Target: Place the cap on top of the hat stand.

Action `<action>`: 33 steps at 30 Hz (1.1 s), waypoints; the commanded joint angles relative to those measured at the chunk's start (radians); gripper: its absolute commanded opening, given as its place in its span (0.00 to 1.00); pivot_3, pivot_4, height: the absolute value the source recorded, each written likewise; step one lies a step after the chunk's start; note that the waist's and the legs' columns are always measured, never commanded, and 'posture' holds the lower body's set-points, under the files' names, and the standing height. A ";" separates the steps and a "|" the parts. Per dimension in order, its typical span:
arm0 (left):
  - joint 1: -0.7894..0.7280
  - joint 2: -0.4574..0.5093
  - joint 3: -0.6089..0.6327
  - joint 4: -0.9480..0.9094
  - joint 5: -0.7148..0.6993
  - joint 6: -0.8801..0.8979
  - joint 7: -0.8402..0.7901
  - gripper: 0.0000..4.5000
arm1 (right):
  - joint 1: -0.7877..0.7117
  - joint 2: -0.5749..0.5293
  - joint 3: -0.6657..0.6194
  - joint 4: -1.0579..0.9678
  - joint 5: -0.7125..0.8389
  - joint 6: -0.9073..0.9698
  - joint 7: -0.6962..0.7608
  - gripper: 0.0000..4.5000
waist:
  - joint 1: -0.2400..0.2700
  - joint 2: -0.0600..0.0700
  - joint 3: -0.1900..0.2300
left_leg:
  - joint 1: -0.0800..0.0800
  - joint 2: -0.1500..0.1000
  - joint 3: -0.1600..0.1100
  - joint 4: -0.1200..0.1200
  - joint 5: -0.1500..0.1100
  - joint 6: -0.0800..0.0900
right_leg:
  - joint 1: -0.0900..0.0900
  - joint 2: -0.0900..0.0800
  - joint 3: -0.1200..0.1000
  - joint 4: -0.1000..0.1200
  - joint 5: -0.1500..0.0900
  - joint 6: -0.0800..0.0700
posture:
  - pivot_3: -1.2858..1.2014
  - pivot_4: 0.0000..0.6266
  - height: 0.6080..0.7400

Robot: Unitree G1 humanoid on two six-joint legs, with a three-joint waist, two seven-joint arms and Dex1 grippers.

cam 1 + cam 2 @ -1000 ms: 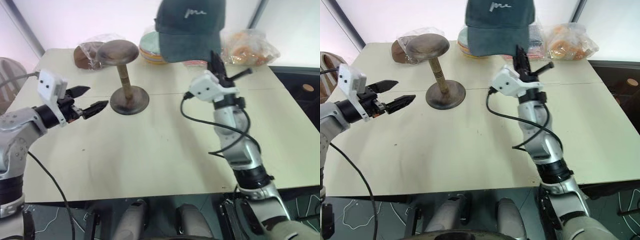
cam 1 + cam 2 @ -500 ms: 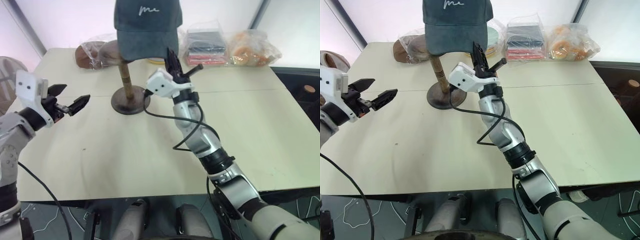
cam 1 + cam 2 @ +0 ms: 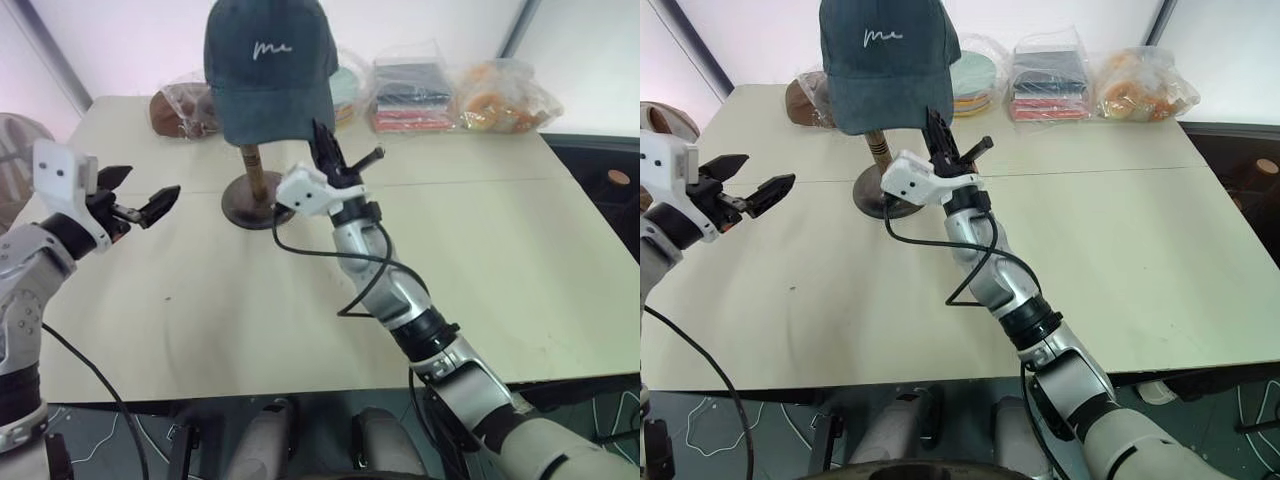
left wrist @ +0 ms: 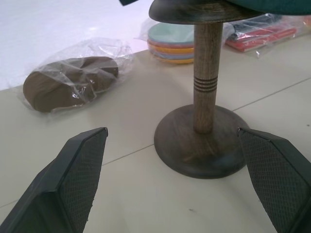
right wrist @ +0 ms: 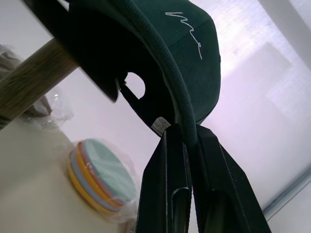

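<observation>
Left pincer [image 3: 140, 203] agape, right pincer [image 3: 322, 142] clamped

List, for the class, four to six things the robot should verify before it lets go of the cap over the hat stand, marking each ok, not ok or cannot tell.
1. Right gripper shut on the cap: ok, its fingers pinch the edge of the brim.
2. Cap over the hat stand: not ok, it does not yet cover the domed top, which still shows beneath.
3. Cap resting fully on the dome: not ok, the dome still shows below the fabric.
4. Stand upright on the table: ok, its base sits flat.
5. Left gripper clear of the stand: ok, open and off to the stand's side.
6. Bagged items at the table's far edge clear of the stand: ok.
</observation>
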 commanded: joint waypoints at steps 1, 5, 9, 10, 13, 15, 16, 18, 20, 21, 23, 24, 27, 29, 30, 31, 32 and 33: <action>-0.019 0.007 0.000 -0.017 0.011 -0.013 0.002 1.00 | 0.005 0.017 0.013 -0.080 -0.017 -0.009 0.010 0.01 | 0.000 0.000 0.000 | 0.000 0.000 0.000 0.000 0.000 0.000 | 0.000 0.000 0.000 0.000 0.000 0.000 | 0.52 0.24 1.00; -0.016 0.006 -0.004 -0.016 0.008 -0.017 -0.001 1.00 | 0.011 0.023 0.025 -0.090 -0.017 -0.013 0.022 0.01 | 0.000 0.000 0.000 | 0.000 0.000 0.000 0.000 0.000 0.000 | 0.000 0.000 0.000 0.000 0.000 0.000 | 0.52 0.24 1.00; -0.015 0.000 -0.007 -0.019 0.008 -0.018 0.004 1.00 | 0.015 0.019 0.028 -0.090 -0.013 -0.029 0.032 0.01 | 0.001 0.000 0.000 | 0.000 0.000 0.000 0.000 0.000 0.000 | 0.000 0.000 0.000 0.000 0.000 0.000 | 0.52 0.24 1.00; -0.013 0.000 -0.006 -0.020 0.008 -0.018 0.003 1.00 | 0.022 0.020 0.037 -0.089 -0.014 -0.035 0.036 0.01 | 0.001 0.000 0.000 | 0.000 0.000 0.000 0.000 0.000 0.000 | 0.000 0.000 0.000 0.000 0.000 0.000 | 0.52 0.24 1.00; -0.012 0.001 -0.001 -0.022 0.006 -0.017 0.003 1.00 | 0.045 0.022 0.056 -0.077 -0.012 -0.052 0.045 0.01 | 0.000 0.000 0.000 | 0.000 0.000 0.000 0.000 0.000 0.000 | 0.000 0.000 0.000 0.000 0.000 0.000 | 0.52 0.24 1.00; -0.008 0.001 0.001 -0.025 0.006 -0.016 0.004 1.00 | 0.060 0.017 0.066 -0.066 -0.014 -0.064 0.045 0.01 | 0.000 0.000 0.000 | 0.000 0.000 0.000 0.000 0.000 0.000 | 0.000 0.000 0.000 0.000 0.000 0.000 | 0.52 0.24 1.00; -0.005 0.001 0.003 -0.027 0.005 -0.016 0.004 1.00 | 0.067 0.016 0.070 -0.062 -0.015 -0.069 0.044 0.01 | 0.000 0.000 0.000 | 0.000 0.000 0.000 0.000 0.000 0.000 | 0.000 0.000 0.000 0.000 0.000 0.000 | 0.52 0.24 1.00; 0.002 0.001 0.007 -0.033 0.004 -0.013 0.005 1.00 | 0.079 0.014 0.075 -0.058 -0.016 -0.077 0.045 0.01 | 0.001 0.000 0.000 | 0.000 0.000 0.000 0.000 0.000 0.000 | 0.000 0.000 0.000 0.000 0.000 0.000 | 0.52 0.24 1.00; 0.011 0.002 0.013 -0.040 0.001 -0.010 0.006 1.00 | 0.090 0.017 0.083 -0.056 -0.014 -0.084 0.049 0.01 | 0.000 0.000 0.000 | 0.000 0.000 0.000 0.000 0.000 0.000 | 0.000 0.000 0.000 0.000 0.000 0.000 | 0.52 0.24 1.00; 0.014 0.003 0.015 -0.041 0.000 -0.009 0.006 1.00 | 0.092 0.018 0.085 -0.055 -0.014 -0.086 0.051 0.01 | 0.000 0.000 0.000 | 0.000 0.000 0.000 0.000 0.000 0.000 | 0.000 0.000 0.000 0.000 0.000 0.000 | 0.52 0.24 1.00; 0.022 0.005 0.020 -0.047 -0.003 -0.006 0.006 1.00 | 0.095 0.021 0.088 -0.051 -0.012 -0.089 0.054 0.01 | 0.001 0.000 0.000 | 0.000 0.000 0.000 0.000 0.000 0.000 | 0.000 0.000 0.000 0.000 0.000 0.000 | 0.52 0.24 1.00; 0.025 0.006 0.022 -0.049 -0.003 -0.005 0.007 1.00 | 0.096 0.022 0.089 -0.049 -0.010 -0.090 0.056 0.01 | 0.001 0.000 0.000 | 0.000 0.000 0.000 0.000 0.000 0.000 | 0.000 0.000 0.000 0.000 0.000 0.000 | 0.52 0.24 1.00; 0.029 0.007 0.026 -0.053 -0.005 -0.001 0.008 1.00 | 0.100 0.022 0.092 -0.042 -0.008 -0.095 0.063 0.01 | 0.001 0.000 0.000 | 0.000 0.000 0.000 0.000 0.000 0.000 | 0.000 0.000 0.000 0.000 0.000 0.000 | 0.52 0.24 1.00; 0.030 0.007 0.027 -0.054 -0.005 0.001 0.009 1.00 | 0.105 0.020 0.094 -0.038 -0.007 -0.099 0.068 0.08 | 0.001 0.000 0.000 | 0.000 0.000 0.000 0.000 0.000 0.000 | 0.000 0.000 0.000 0.000 0.000 0.000 | 0.52 0.24 1.00; 0.031 0.007 0.027 -0.055 -0.005 0.002 0.009 1.00 | 0.108 0.019 0.095 -0.036 -0.005 -0.099 0.076 0.16 | 0.000 0.000 0.000 | 0.000 0.000 0.000 0.000 0.000 0.000 | 0.000 0.000 0.000 0.000 0.000 0.000 | 0.52 0.24 1.00; 0.032 0.008 0.029 -0.056 -0.006 0.003 0.009 1.00 | 0.110 0.018 0.097 -0.037 -0.004 -0.098 0.086 0.23 | 0.001 0.000 0.000 | 0.000 0.000 0.000 0.000 0.000 0.000 | 0.000 0.000 0.000 0.000 0.000 0.000 | 0.52 0.24 1.00; 0.034 0.009 0.031 -0.058 -0.007 0.005 0.009 1.00 | 0.113 0.015 0.098 -0.036 0.000 -0.097 0.102 0.35 | 0.001 0.000 0.000 | 0.000 0.000 0.000 0.000 0.000 0.000 | 0.000 0.000 0.000 0.000 0.000 0.000 | 0.52 0.24 1.00; 0.036 0.010 0.033 -0.059 -0.008 0.006 0.008 1.00 | 0.116 0.012 0.100 -0.035 0.006 -0.097 0.123 0.45 | 0.001 0.000 0.000 | 0.000 0.000 0.000 0.000 0.000 0.000 | 0.000 0.000 0.000 0.000 0.000 0.000 | 0.52 0.24 1.00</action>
